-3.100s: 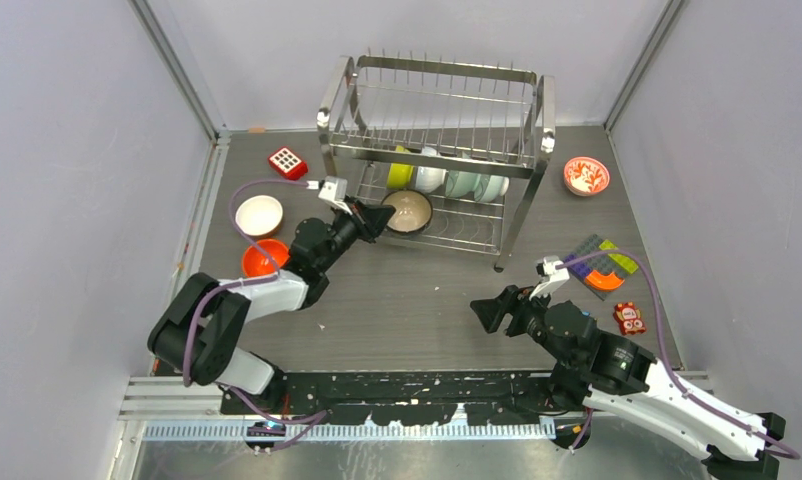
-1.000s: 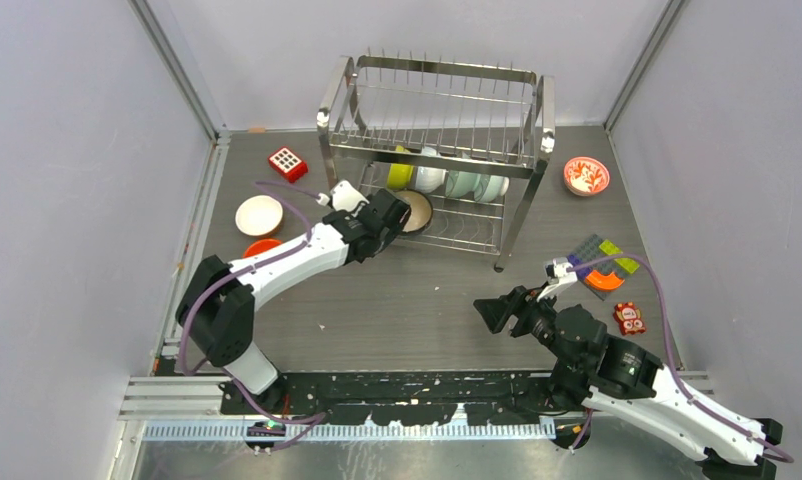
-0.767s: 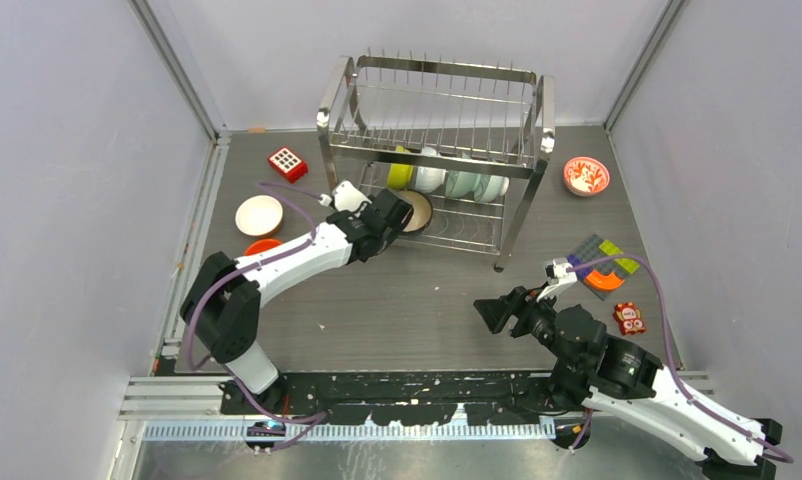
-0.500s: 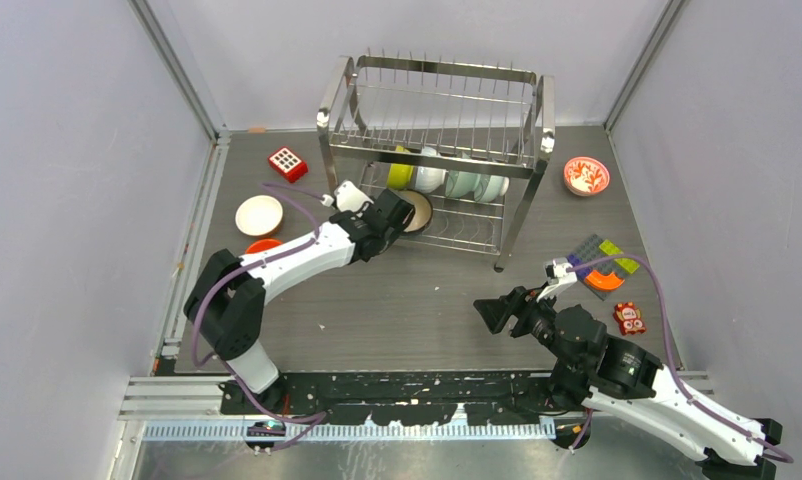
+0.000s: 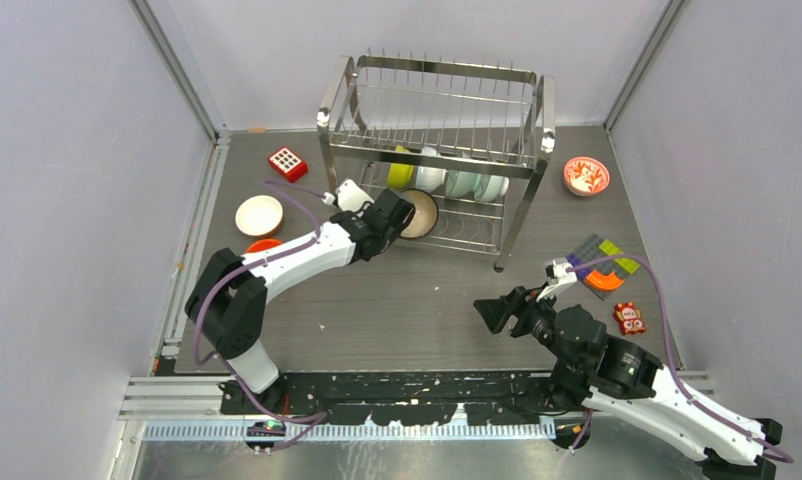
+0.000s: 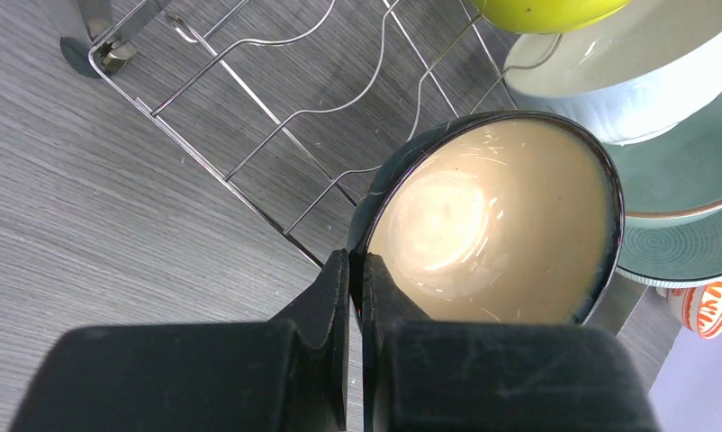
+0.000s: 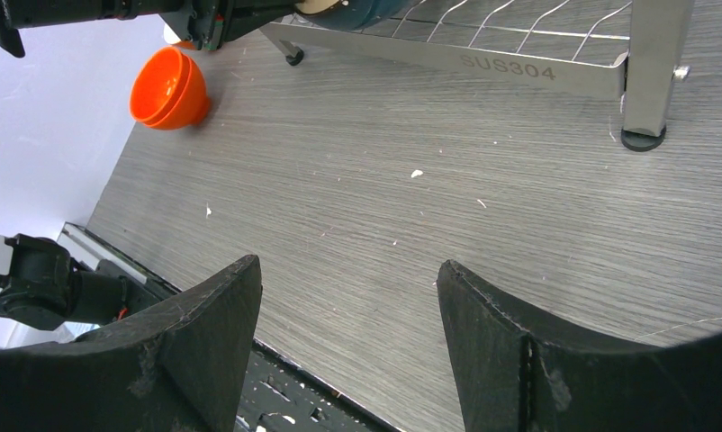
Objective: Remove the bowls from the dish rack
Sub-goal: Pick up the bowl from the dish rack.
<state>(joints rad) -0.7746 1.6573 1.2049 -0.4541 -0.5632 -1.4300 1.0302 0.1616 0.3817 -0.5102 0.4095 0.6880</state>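
Left gripper (image 6: pixel 356 261) is pinched tight on the rim of the dark, cream-lined round bowl (image 6: pixel 492 225).
Pull it slowly clear of the shiny steel wire rack (image 5: pixel 447 65); right gripper (image 7: pixel 348 265) hangs open.

White links (image 5: pixel 692 408), black joints (image 5: pixel 227 315), purple cables (image 5: pixel 659 310); left hand (image 6: pixel 356 265), right hand (image 7: pixel 348 265) black.

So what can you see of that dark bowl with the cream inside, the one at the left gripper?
The dark bowl is small and round, looks like glazed ceramic, with a glossy dark outside and rim and a shiny cream inside marked by fine scratches. It sits on the lower tier of the dish rack, at its front left, tipped with its mouth toward the left arm. The left gripper is shut on its near rim. A pale teal bowl lies close behind it.
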